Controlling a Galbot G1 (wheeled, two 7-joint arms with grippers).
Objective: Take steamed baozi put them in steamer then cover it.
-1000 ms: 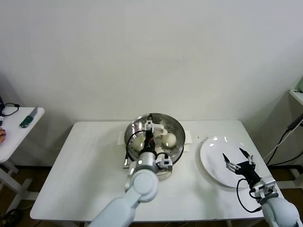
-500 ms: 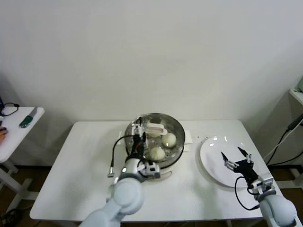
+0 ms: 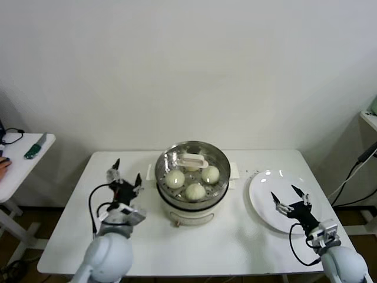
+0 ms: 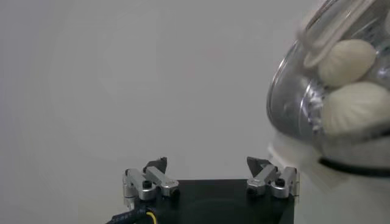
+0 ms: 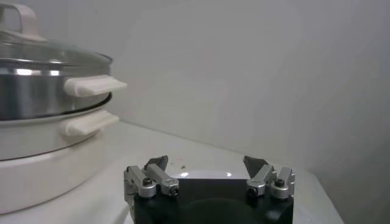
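The left gripper point(image 3: 124, 183) hangs over the table point(image 3: 70, 230) just beside the steamer point(image 3: 192, 197), on its left, with its fingers spread wide and nothing between them. The glass lid point(image 3: 192, 166) sits on the steamer, its white handle on top, and three buns point(image 3: 195, 191) show through it inside the pot; a fourth cannot be made out. From the left wrist, the lid's rim and two buns point(image 4: 356, 106) loom close off to one side of the open fingers. The right gripper point(image 3: 290, 203) is also spread wide and empty, poised over the near edge of the bare white plate point(image 3: 265, 186), well apart from the steamer.
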